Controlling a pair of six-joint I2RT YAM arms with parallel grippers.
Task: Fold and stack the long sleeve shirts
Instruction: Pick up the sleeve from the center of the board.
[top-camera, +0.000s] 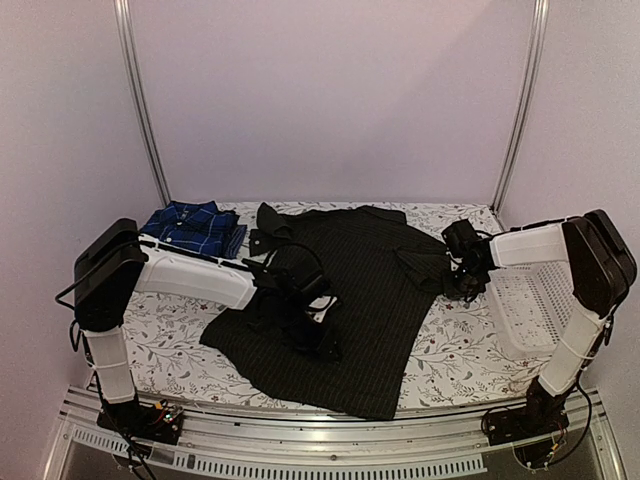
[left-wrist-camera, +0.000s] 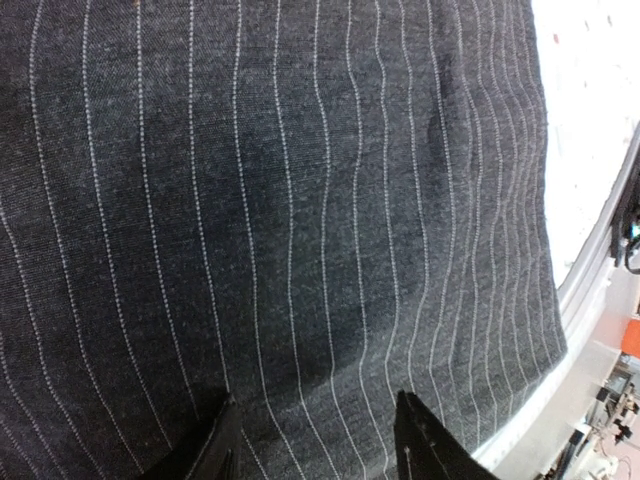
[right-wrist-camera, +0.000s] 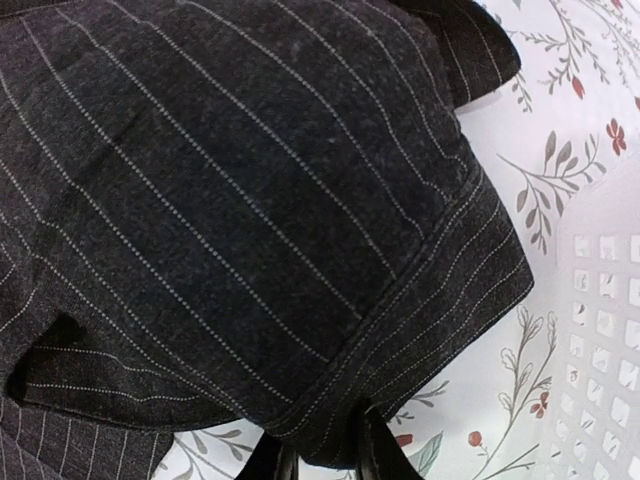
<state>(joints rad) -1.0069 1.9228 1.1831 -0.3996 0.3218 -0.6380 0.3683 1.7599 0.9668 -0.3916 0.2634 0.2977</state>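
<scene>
Closing on pinstriped shirt (top-camera: 380, 310) — right gripper (right-wrist-camera: 325, 452) (left gripper (left-wrist-camera: 315, 405) agape).

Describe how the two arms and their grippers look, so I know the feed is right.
Both arms match: the left arm and right arm have smooth white link shells joined by boxy black joint housings. The left gripper and right gripper are black, with slim tapering fingers. Thin black cables loop along the links. No readable markings.

Table (top-camera: 170, 340): pinstripe shirt (top-camera: 370, 300), plaid shirt (top-camera: 195, 228), basket (top-camera: 535, 295)
</scene>
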